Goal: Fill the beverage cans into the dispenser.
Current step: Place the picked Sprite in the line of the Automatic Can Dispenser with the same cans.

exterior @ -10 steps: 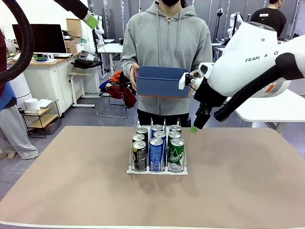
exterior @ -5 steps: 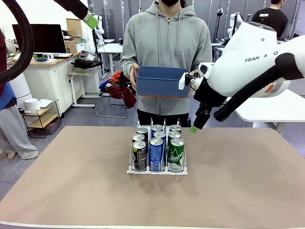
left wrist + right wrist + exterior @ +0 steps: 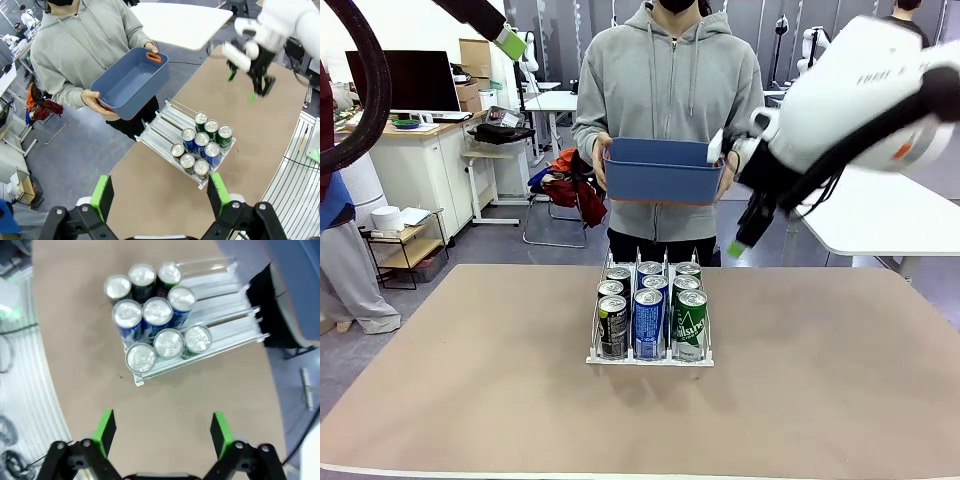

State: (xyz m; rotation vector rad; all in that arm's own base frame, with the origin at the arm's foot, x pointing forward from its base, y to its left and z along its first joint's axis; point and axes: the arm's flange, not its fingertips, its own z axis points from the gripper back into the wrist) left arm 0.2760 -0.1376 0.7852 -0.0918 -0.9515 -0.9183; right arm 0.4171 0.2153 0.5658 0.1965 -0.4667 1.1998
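On the worktop (image 3: 470, 400) the rack (image 3: 650, 355) already holds nine cans (image 3: 649, 322), so the likeliest slip is the right gripper (image 3: 748, 232) (jaws open, empty, like the left gripper (image 3: 160, 192)) clipping the person's blue bin (image 3: 660, 170) behind.

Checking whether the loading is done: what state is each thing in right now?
dispenser: all three lanes hold cans, three deep
beverage cans: nine, upright in the lanes
blue bin: empty, held by the person
left gripper: open, holding nothing
right gripper: open, high above the cans
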